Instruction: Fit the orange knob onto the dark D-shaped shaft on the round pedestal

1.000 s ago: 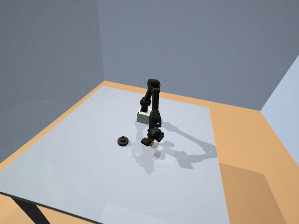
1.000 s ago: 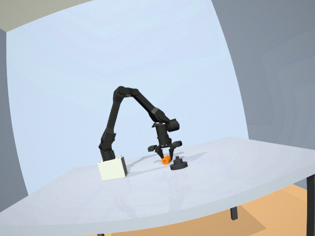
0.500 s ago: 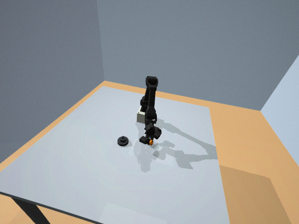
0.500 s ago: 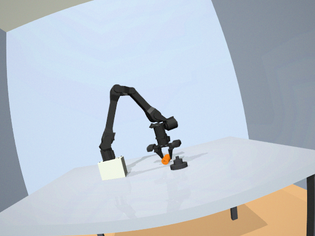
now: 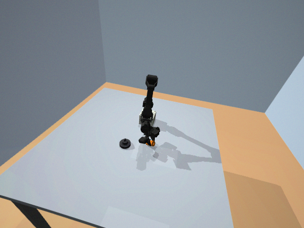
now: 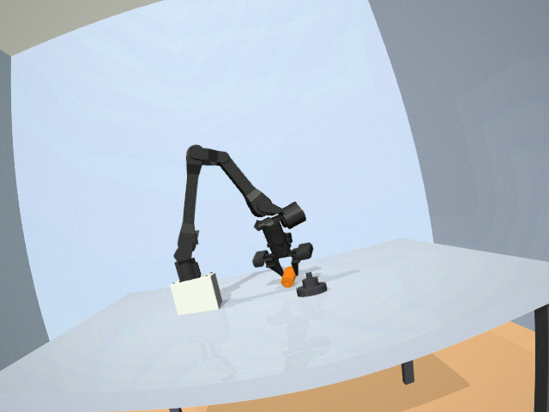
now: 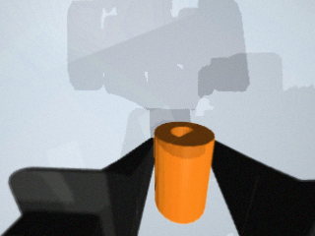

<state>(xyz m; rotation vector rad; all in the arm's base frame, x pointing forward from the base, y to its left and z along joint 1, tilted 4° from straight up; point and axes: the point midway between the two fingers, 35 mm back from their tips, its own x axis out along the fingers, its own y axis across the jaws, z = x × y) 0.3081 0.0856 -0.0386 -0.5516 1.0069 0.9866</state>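
The orange knob (image 5: pixel 153 143) (image 6: pixel 288 278) (image 7: pixel 181 182) is a cylinder held tilted, a little above the table. Its end with the D-shaped hole faces toward the wrist camera; the hole's straight edge seems to lie at its lower right in the wrist view. My gripper (image 5: pixel 151 142) (image 6: pixel 289 271) (image 7: pixel 180 144) is shut on the knob, one finger on each side. The dark round pedestal (image 5: pixel 125 145) (image 6: pixel 311 290) stands beside the gripper, apart from the knob, with its thin shaft (image 5: pixel 125 139) (image 6: pixel 309 275) upright. The shaft's flat side cannot be made out. The pedestal is outside the wrist view.
The arm's white base block (image 5: pixel 153 115) (image 6: pixel 195 295) stands on the pale table (image 5: pixel 80 171) (image 6: pixel 133 350), behind the gripper in the top view. Shadows of the arm fall across the table top. Walls stand beyond the table.
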